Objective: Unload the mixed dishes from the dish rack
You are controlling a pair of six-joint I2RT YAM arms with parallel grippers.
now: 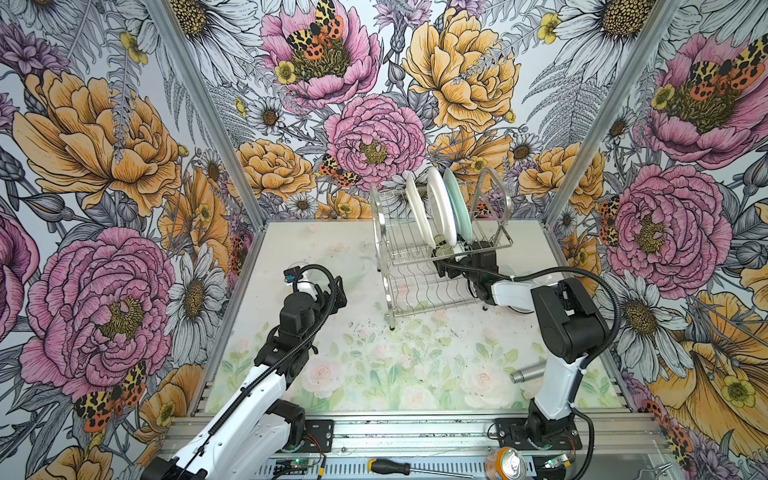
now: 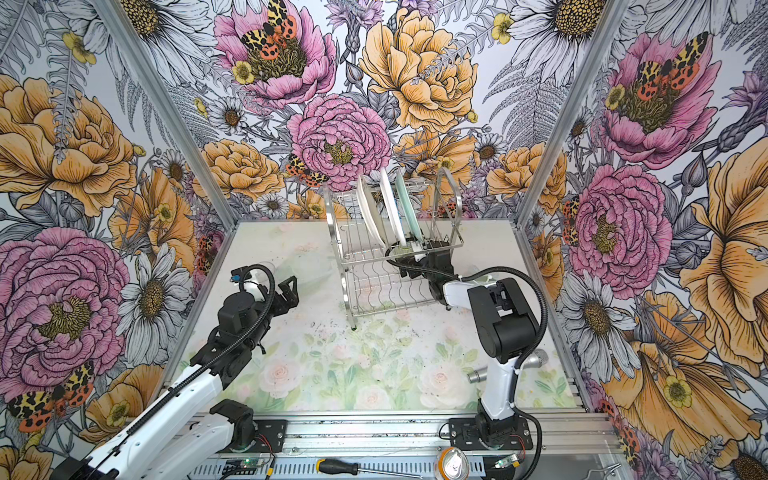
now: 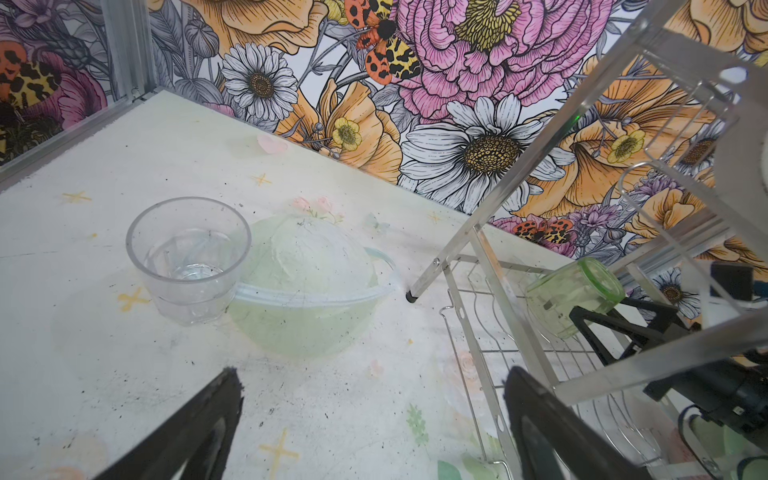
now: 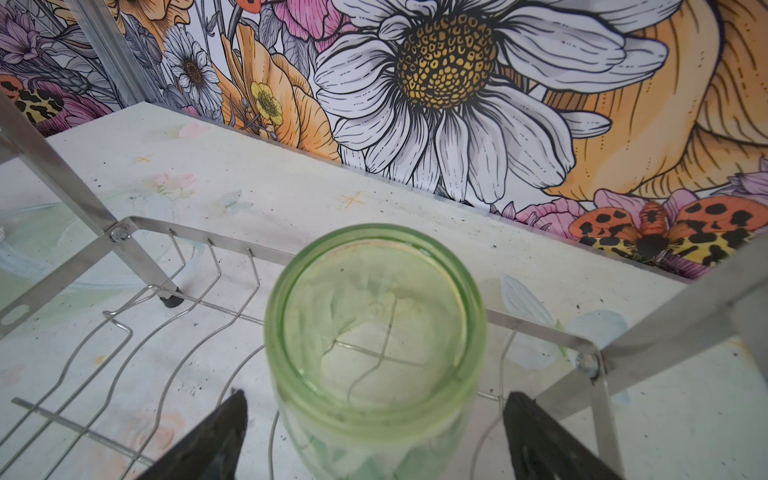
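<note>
The steel dish rack [image 1: 377,232] stands at the back of the table. Three plates stand upright in its upper shelf: cream [image 1: 417,212], white [image 1: 440,203], mint green [image 1: 458,203]. On the lower tier stands the green tumbler [image 4: 374,332]. My right gripper [image 4: 374,436] is open around it, with a gap on each side; in a top view that gripper [image 1: 446,255] reaches in under the plates. A clear glass [image 3: 189,259] and an upturned pale green bowl [image 3: 307,291] rest on the table left of the rack. My left gripper [image 3: 374,374] hovers open and empty just short of them.
A grey metal cylinder [image 1: 528,372] lies on the table beside the right arm's base. A screwdriver [image 1: 390,466] and a can [image 1: 505,463] sit on the front rail. The rack's leg [image 3: 411,295] stands close to the bowl. Floral walls enclose three sides.
</note>
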